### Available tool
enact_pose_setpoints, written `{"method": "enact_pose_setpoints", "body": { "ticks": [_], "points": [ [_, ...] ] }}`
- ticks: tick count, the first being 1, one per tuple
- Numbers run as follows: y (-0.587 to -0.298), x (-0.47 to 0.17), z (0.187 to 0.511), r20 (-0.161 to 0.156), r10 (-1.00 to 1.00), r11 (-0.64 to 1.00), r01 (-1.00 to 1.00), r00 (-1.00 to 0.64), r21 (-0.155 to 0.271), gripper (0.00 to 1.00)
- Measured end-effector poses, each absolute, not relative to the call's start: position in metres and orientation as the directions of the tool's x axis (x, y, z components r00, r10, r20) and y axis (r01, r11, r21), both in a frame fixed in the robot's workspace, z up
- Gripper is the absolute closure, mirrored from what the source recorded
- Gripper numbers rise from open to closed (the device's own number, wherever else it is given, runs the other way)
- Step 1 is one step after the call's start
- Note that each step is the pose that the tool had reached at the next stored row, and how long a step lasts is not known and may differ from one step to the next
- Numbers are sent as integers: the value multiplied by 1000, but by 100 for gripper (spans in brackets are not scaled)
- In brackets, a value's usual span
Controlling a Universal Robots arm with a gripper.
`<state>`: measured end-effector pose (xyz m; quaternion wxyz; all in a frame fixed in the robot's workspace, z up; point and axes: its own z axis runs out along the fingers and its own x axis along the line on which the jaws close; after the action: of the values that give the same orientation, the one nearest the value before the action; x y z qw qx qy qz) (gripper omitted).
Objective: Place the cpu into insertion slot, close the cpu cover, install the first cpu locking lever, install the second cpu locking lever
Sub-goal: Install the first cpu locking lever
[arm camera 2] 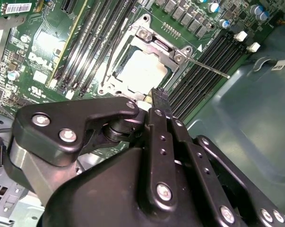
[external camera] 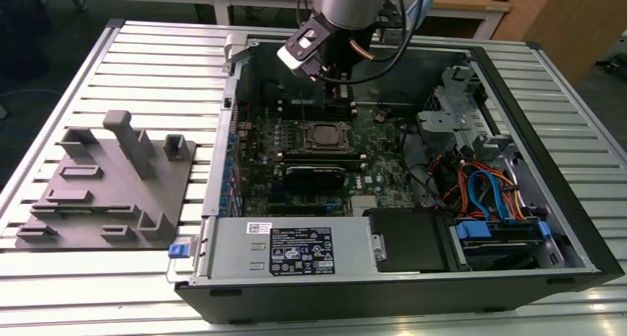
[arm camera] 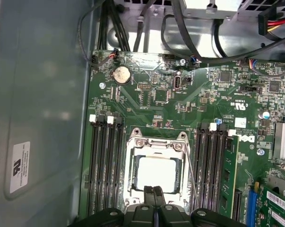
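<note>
gripper [arm camera: 154,191]: we see its tips pressed together, holding nothing | cpu [arm camera: 155,172] just beyond them, seated | cover [arm camera: 156,143] down over it | we judge lever [arm camera 2: 208,66] beside it unlatched

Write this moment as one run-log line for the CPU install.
gripper: fingers shut, empty, near cpu | cpu: seated | cpu cover: down over cpu | locking levers: latch state unclear

Just ahead of the matt black gripper [arm camera: 153,190] with bright steel screws [arm camera 2: 164,191], the cpu [arm camera: 157,172] has a dull, smooth grey metal top, framed by the shinier silvery metal cover [arm camera: 159,142], on a glossy green board [arm camera: 147,101]; the case [arm camera: 43,94] beside it is smooth, satin-painted sheet metal.
</note>
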<state>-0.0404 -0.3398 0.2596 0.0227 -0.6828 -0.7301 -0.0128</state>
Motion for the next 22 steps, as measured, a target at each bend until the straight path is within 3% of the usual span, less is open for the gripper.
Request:
{"method": "enact_pose_setpoints", "body": {
  "ticks": [22],
  "points": [
    [-340, -40, 260, 51, 992, 118, 993, -117, -12, 89]
  ]
}}
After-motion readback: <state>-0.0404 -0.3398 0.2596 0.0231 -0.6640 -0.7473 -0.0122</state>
